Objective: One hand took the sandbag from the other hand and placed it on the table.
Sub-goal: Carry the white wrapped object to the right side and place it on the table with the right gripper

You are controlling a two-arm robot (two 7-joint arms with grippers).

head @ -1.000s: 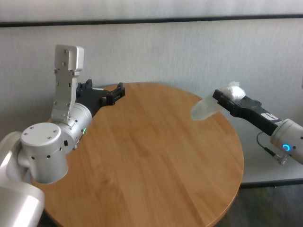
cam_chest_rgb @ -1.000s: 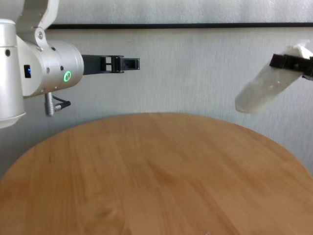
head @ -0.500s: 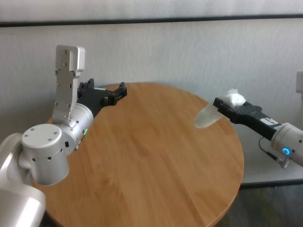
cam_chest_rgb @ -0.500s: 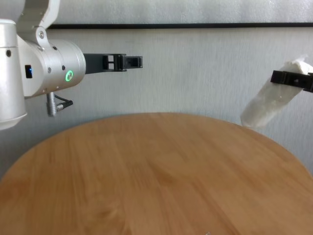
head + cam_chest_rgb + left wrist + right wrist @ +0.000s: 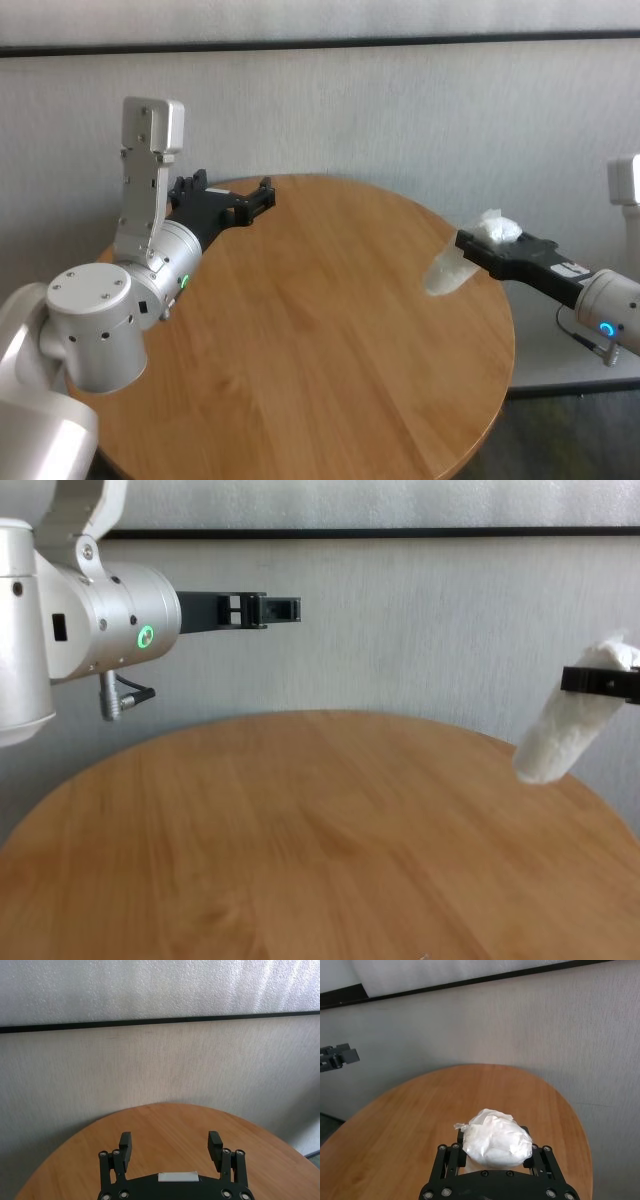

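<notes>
Two end effectors share the head view. The green-ringed left end effector [image 5: 250, 200] hangs over the far left part of the round bench [image 5: 320, 330] with nothing in it. The blue-ringed right end effector [image 5: 478, 246] reaches in over the bench's right edge, clamped on the white sandbag [image 5: 455, 262] near its crimped end, so the soft body droops down and inward toward the wood, clear of the surface.

Seen from the left wrist, the fingers [image 5: 125, 1145] stand wide apart with only bare bench between them; this arm looks to be out of the way, its part in the handover apparently done.

From the right wrist, the sandbag [image 5: 494, 1144] bulges up between closed jaws, gripped at one end so the free end can meet the bench first.

At chest height, the sandbag [image 5: 568, 742] hangs tilted just above the bench's right rim [image 5: 600, 810], with the left end effector [image 5: 270, 608] high and well apart. Lowering and release appear to remain.
</notes>
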